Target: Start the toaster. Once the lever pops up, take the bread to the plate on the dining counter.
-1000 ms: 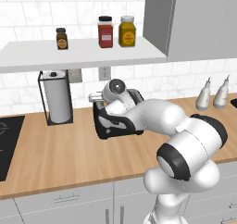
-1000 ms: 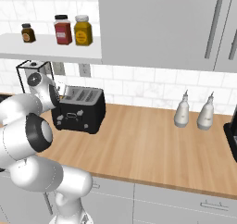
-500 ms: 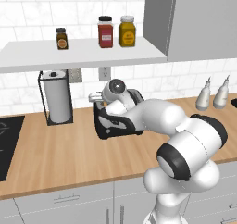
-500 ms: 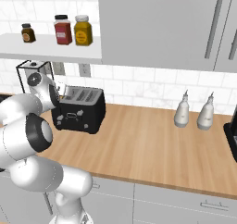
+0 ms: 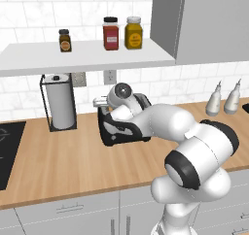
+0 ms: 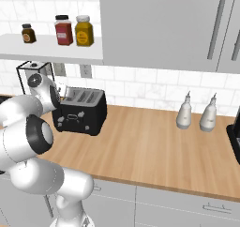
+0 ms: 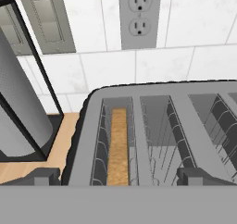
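Observation:
The black toaster (image 5: 121,131) stands on the wood worktop against the tiled wall, also in the right base view (image 6: 80,112). In the hand view I look down into the toaster's (image 7: 185,102) slots. The bread (image 7: 119,146), a golden-brown slice, stands sunk in the leftmost slot. My gripper (image 7: 119,177) hovers just above the toaster's near edge, open, its fingertips (image 7: 44,176) spread wide on either side of the bread's slot and holding nothing. From the base, the gripper (image 5: 101,103) is over the toaster's left end. The plate and the dining counter are out of view.
A paper-towel roll (image 5: 59,105) in a black wire holder stands left of the toaster. A shelf with three spice jars (image 5: 111,33) hangs overhead. Two pale bottles (image 6: 184,111) stand to the right, and a dark cooktop (image 5: 7,151) lies at far left.

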{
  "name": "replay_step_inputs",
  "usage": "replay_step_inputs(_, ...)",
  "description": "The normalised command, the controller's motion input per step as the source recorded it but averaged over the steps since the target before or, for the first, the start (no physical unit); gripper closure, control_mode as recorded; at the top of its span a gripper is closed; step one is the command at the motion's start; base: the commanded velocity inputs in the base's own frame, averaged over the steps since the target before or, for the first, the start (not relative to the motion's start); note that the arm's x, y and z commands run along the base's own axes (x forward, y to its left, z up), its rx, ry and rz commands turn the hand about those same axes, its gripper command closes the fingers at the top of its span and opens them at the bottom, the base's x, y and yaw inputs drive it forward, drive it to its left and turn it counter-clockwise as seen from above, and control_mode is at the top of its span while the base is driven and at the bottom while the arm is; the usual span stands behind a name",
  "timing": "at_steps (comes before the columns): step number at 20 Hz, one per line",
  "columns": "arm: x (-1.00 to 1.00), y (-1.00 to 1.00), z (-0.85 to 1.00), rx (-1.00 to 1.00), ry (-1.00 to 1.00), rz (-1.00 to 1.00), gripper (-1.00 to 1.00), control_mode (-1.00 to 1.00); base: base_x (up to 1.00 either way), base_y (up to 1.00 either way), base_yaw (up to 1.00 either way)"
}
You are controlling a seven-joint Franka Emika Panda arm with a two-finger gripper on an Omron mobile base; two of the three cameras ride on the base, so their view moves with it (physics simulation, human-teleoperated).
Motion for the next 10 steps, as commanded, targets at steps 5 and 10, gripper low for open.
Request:
replay_step_inputs(5,0.0,0.0,0.0,0.0,0.0,0.0,-1.0,-1.0,0.0,0.0,0.0)
replay_step_inputs(10,0.0,0.0,0.0,0.0,0.0,0.0,-1.0,-1.0,0.0,0.0,0.0)
